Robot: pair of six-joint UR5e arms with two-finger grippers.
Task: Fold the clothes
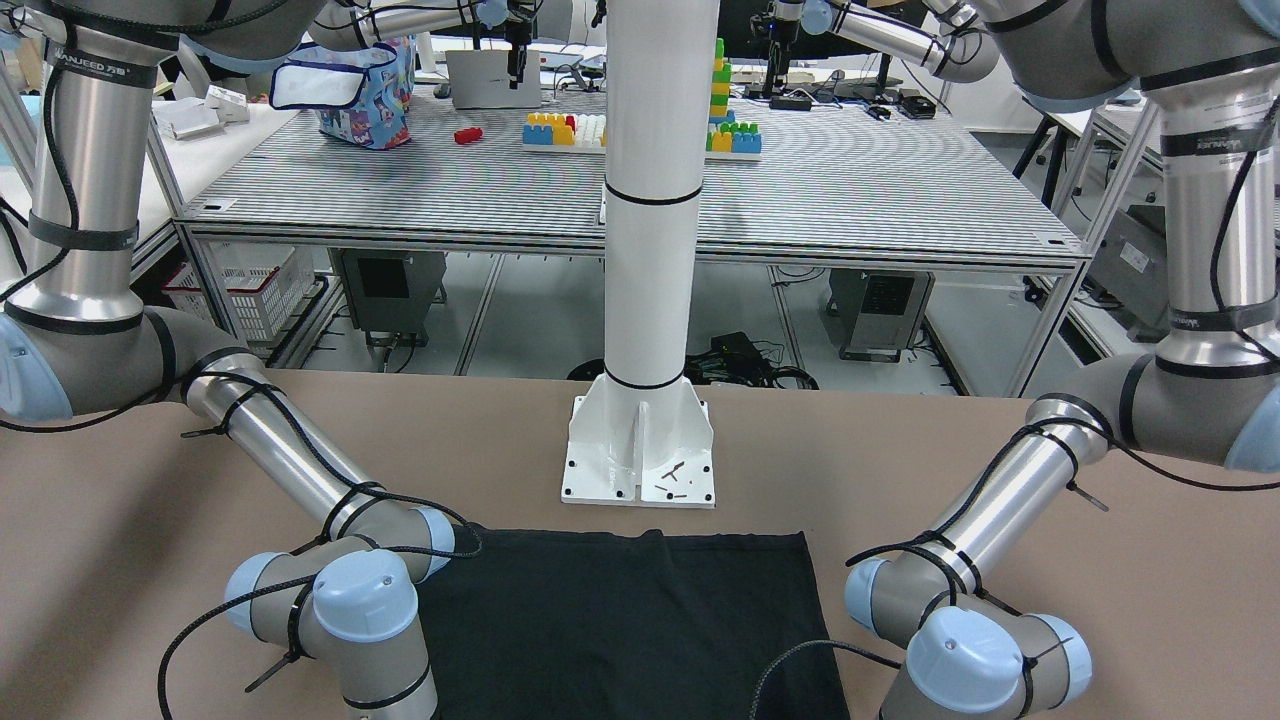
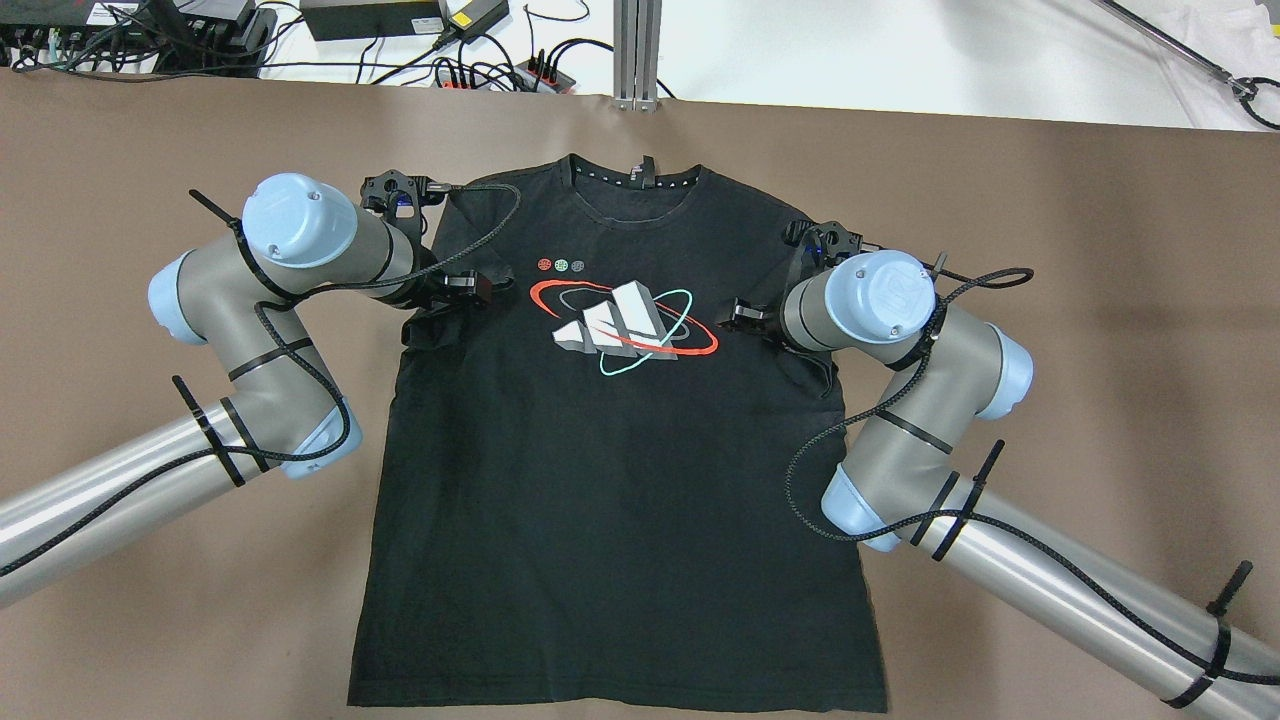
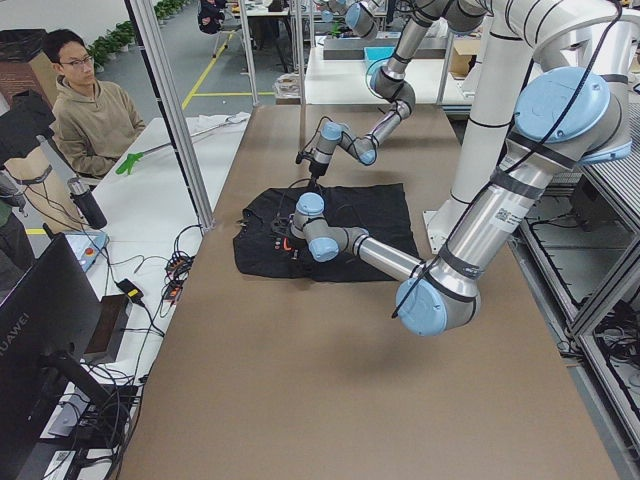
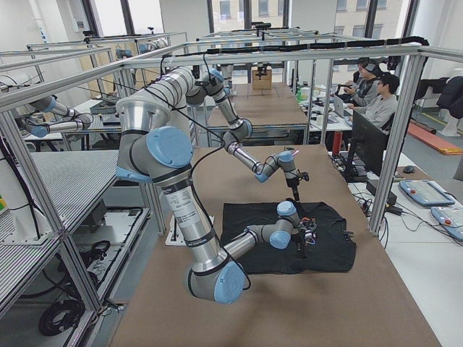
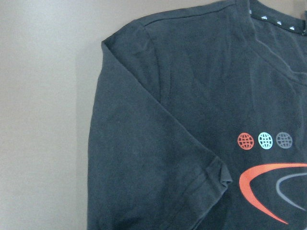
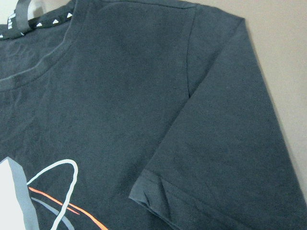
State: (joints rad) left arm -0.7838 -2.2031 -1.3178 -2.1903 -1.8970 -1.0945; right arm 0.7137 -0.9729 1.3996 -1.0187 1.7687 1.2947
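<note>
black short-sleeved fabric t-shirt with a red and white print (image 2: 620, 480) is lying flat on the brown table (image 2: 1100, 300), collar far. left gripper (image 2: 455, 290) and right gripper (image 2: 748, 315) are hovering over its 2 shoulders, probably lining up a symmetric fold. jaw width: cannot tell.

Overhead looks from six o'clock, front-facing from twelve; both share the black fabric T-shirt (image 2: 620, 480). Wrist cameras sit close above it.
</note>
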